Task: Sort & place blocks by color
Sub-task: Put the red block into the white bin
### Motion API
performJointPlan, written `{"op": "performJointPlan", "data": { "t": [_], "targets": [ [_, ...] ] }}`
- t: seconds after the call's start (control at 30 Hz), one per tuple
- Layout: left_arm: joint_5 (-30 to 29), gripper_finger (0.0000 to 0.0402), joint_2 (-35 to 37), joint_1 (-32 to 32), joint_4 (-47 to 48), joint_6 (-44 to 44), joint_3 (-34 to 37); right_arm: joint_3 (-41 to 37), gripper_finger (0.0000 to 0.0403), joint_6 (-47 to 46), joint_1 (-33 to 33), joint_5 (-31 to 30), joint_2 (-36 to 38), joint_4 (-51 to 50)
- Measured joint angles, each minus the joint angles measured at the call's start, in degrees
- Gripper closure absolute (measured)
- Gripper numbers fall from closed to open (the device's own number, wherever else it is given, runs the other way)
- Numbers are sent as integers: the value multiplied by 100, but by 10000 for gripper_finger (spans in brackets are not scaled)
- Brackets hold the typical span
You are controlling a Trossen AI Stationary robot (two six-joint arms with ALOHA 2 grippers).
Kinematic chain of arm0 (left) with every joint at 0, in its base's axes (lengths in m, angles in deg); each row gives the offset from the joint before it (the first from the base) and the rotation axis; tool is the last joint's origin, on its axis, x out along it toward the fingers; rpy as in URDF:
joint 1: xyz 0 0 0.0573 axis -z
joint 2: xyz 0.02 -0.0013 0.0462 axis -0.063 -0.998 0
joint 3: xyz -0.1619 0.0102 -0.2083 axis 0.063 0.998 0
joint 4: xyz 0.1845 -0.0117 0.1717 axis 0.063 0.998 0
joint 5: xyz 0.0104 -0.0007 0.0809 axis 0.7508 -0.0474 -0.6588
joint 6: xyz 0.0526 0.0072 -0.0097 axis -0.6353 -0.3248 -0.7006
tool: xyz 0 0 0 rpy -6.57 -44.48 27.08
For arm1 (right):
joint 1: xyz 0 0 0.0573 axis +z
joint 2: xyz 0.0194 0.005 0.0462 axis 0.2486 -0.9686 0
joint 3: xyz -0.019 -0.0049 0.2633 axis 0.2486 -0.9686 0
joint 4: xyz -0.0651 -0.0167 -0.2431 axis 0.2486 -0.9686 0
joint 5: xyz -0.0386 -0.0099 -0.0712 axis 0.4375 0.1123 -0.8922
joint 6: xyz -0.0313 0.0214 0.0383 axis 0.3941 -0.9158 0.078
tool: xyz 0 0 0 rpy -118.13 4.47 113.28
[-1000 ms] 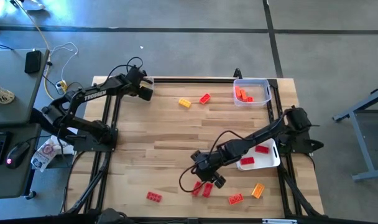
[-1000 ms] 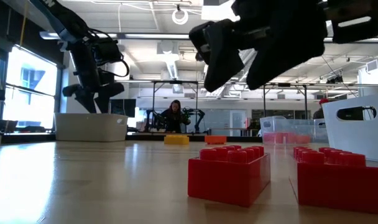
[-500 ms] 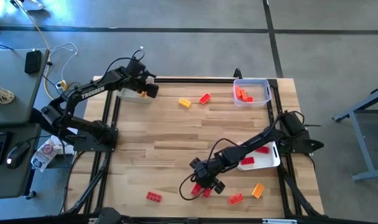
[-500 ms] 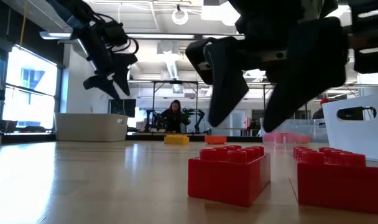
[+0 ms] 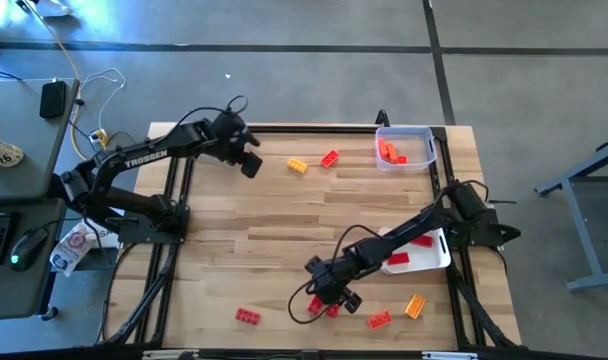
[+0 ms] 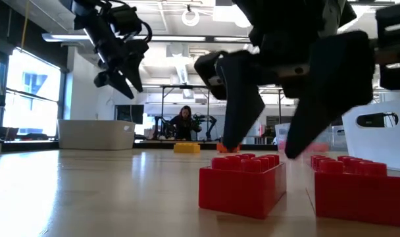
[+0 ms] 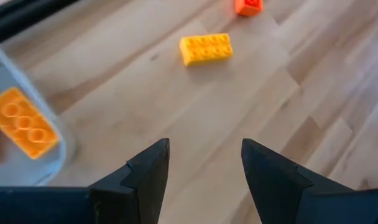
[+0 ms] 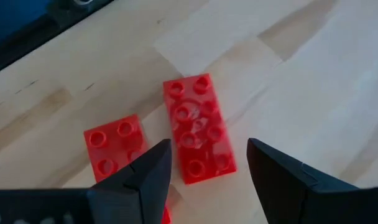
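My right gripper [image 5: 324,293] hangs open low over two red blocks near the table's near edge. In the right wrist view the long red block [image 8: 198,127] lies between my fingers and another red block [image 8: 114,146] sits beside it. The low view shows the fingertips [image 6: 262,150] just above the studded block [image 6: 243,181], apart from it. My left gripper [image 5: 249,160] is open in the air at the far left, past a tray holding orange blocks [image 7: 21,121]. A yellow block [image 7: 206,48] and an orange-red block [image 7: 248,5] lie ahead of it.
A clear tray [image 5: 404,147] with orange-red blocks stands at the far right. A white tray [image 5: 421,250] with red blocks sits by the right edge. Loose blocks lie along the near edge: red [image 5: 248,316], orange-red [image 5: 379,320], orange [image 5: 415,306]. A person sits in the room behind.
My right gripper has moved toward the near edge and come down over the two red blocks, fingers staying apart. My left gripper has swung from above the far-left tray toward the table's right, toward the yellow block, and has risen a little.
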Motion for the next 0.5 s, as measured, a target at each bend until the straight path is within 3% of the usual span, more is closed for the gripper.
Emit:
{"op": "performJointPlan", "data": {
  "t": [0.37, 0.5],
  "targets": [
    [-28, 215, 0, 409, 26, 80, 2, 0, 206, 43, 14, 17, -236, 205],
    [-34, 215, 0, 527, 58, 86, 2, 0, 230, 23, 64, 16, -236, 181]
  ]
}}
